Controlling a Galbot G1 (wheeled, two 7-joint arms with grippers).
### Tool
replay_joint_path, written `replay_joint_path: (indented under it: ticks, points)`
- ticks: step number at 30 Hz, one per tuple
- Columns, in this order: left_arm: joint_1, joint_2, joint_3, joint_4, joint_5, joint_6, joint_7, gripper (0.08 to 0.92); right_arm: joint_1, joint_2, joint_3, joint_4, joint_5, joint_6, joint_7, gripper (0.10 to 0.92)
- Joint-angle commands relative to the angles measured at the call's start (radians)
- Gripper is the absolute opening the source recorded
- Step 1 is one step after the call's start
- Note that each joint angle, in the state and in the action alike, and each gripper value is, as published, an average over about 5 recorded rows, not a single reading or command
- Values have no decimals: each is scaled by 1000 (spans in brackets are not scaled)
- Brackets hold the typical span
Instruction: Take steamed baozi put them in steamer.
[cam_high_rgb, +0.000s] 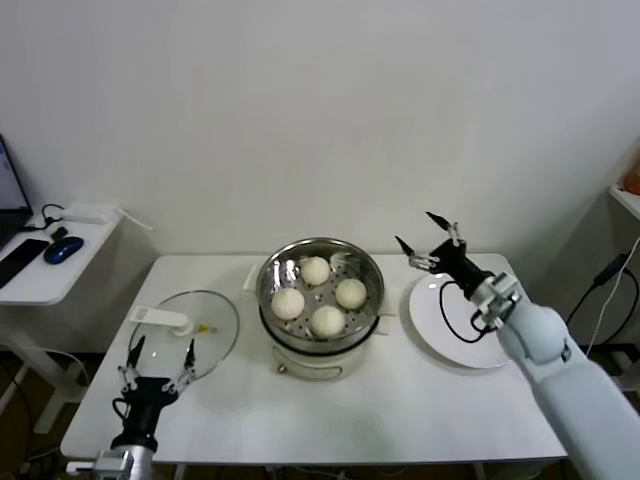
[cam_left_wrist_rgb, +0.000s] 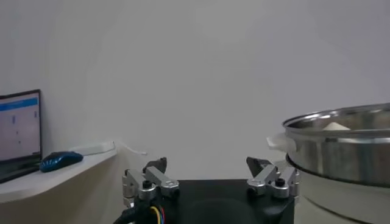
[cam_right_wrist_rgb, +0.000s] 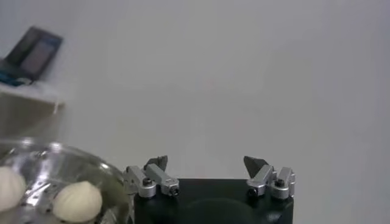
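- The steamer (cam_high_rgb: 321, 290) stands at the middle of the white table (cam_high_rgb: 400, 410), a shiny steel basket on a white pot base.
- Four steamed baozi lie inside on the perforated bottom: one at 12 o'clock (cam_high_rgb: 315, 270), one at 3 o'clock (cam_high_rgb: 350, 293), one at 6 o'clock (cam_high_rgb: 327, 320) and one at 9 o'clock (cam_high_rgb: 288, 303). They sit close together, each in its own quarter of the basket.
- The right gripper (cam_high_rgb: 427, 241) hangs in the air at about 2 o'clock from the steamer, above the far edge of the white plate (cam_high_rgb: 452, 335). Its jaws are spread wide and hold nothing.
- The plate lies flat at 3 o'clock from the steamer, just beside it, with nothing on it.
- The left gripper (cam_high_rgb: 158, 358) hangs in the air at about 8 o'clock from the steamer, at the near rim of the glass lid (cam_high_rgb: 190, 335). Its jaws are parted and it grasps nothing.
- The glass lid rests flat on the table at 9 o'clock from the steamer, its white handle uppermost.
- In the right wrist view two of the baozi (cam_right_wrist_rgb: 77, 201) show inside the steel wall.
- A side desk (cam_high_rgb: 50, 265) with a blue mouse (cam_high_rgb: 62, 250) stands well apart at 9 o'clock from the table.
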Motion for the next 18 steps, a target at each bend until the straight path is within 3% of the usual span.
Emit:
replay_joint_path:
  ticks: [1,18]
  points:
    - [-9,-6,-8,8,-1,19,9,823,-435,307,351,138,-33,85,68,823]
    - [-8,-21,-32,13,-12,41,63,823,-634,447,367,191,-15,143,0,823]
